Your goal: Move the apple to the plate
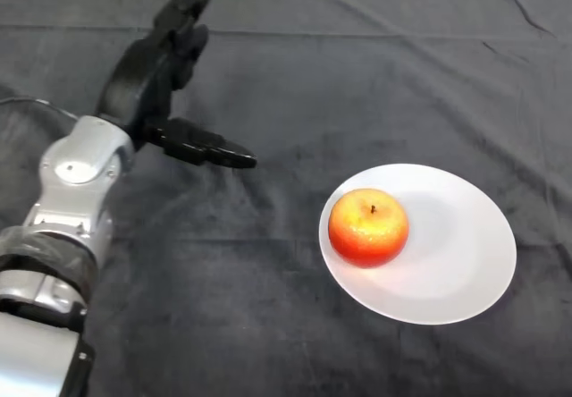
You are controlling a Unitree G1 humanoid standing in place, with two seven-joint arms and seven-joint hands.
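Note:
A red and yellow apple (368, 227) sits upright on the left part of a white plate (456, 263), right of centre on the table. My left hand (147, 80) is up at the left, well clear of the apple and plate. Its fingers point away toward the far edge and its thumb sticks out to the right. The hand is open and holds nothing.
The table is covered by a dark cloth (268, 290) with a few creases. My silver-grey forearm (71, 200) comes in from the lower left.

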